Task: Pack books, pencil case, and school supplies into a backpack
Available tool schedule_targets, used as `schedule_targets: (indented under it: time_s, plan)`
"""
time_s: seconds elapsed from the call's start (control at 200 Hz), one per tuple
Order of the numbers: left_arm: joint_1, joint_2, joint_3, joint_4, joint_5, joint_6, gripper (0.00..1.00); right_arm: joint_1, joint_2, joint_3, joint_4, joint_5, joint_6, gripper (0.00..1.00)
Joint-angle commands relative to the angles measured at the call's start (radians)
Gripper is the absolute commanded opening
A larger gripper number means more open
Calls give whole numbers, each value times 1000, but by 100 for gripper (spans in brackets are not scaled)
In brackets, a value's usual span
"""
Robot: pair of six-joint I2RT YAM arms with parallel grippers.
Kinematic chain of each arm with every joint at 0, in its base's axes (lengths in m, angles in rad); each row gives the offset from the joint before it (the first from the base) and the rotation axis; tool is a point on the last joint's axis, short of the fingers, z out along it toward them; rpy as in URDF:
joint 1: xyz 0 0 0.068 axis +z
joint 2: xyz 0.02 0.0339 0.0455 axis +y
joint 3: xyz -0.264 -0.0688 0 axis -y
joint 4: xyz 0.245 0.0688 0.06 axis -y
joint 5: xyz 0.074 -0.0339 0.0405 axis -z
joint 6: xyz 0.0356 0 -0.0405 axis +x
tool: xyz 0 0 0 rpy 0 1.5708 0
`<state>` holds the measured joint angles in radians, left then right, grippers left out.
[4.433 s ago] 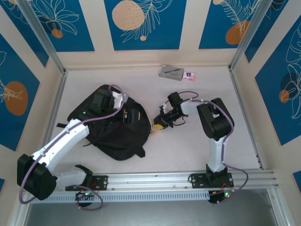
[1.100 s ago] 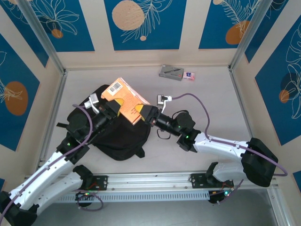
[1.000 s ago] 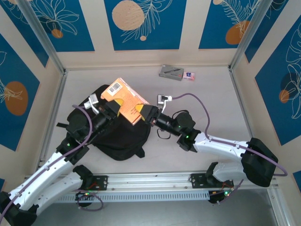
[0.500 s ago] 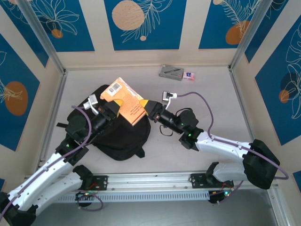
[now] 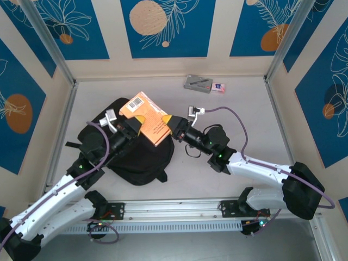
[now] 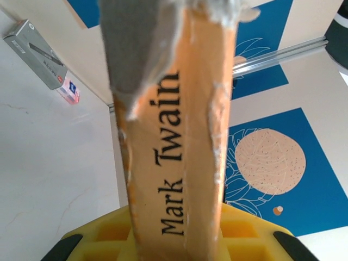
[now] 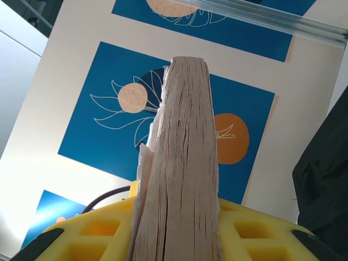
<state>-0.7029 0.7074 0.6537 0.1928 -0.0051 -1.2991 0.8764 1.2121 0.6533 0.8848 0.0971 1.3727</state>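
Gripping of the orange book (image 5: 151, 115) is shared by both arms: it is held tilted above the far part of the backpack (image 5: 136, 160), toward the left half of the counter (image 5: 261, 117). The left fingers (image 5: 136, 126) are closed on its spine edge and the right fingers (image 5: 174, 123) are closed on the opposite, open edge.

A white barcode label (image 5: 137, 101) is seen at the book's far corner on the cover, and lines of dark print run across the cover lower down, too small to be read. In the left wrist view the spine (image 6: 190, 163) is shown close up, with "Mark Twain" printed along it in black serif letters. A torn grey patch (image 6: 138, 43) covers the upper part of the spine, and any lettering under it is hidden. The spine is seated between the yellow pads (image 6: 103, 239).

In the right wrist view the rough, cream page edges (image 7: 182, 163) are seen rising from between the yellow pads (image 7: 98, 234), with black backpack fabric (image 7: 326, 179) at the right.

The backpack is laid flat on the counter's left half, its straps spread toward the left edge.

The grey pencil case (image 5: 198, 82) is placed near the counter's far edge, right of centre. A dark pen mark and a line of small print are carried on its top, and the print cannot be read. A small pink, white and blue eraser (image 5: 218, 86) is set just beside its right end.
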Motion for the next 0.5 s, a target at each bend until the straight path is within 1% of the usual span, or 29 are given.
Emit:
schedule_targets:
  time_s: [0.0,0.025,0.14,0.16,0.21,0.285,0.37,0.44,0.495]
  plan:
    - [-18,5,1,-18,-5,35,0,0,-33,3,20,-21,10,34]
    - [-19,7,1,-22,-3,38,0,-1,-33,3,16,-26,10,31]
    - [-20,21,35,-89,21,97,0,-9,-59,-26,-5,-4,-4,4]
    - [-20,24,46,-111,28,115,2,-15,-70,-33,-18,1,-7,0]
    - [-20,30,77,-189,45,169,12,-31,-107,-49,-66,7,-24,0]
    - [-20,38,127,-326,55,276,33,-58,-190,-75,-174,24,-70,0]
    - [-21,63,210,-521,52,442,55,-94,-310,-91,-375,61,-138,0]
    - [-20,112,289,-710,16,581,64,-130,-418,-98,-549,105,-198,0]
    - [-21,169,348,-844,-32,660,69,-163,-491,-102,-672,122,-234,0]
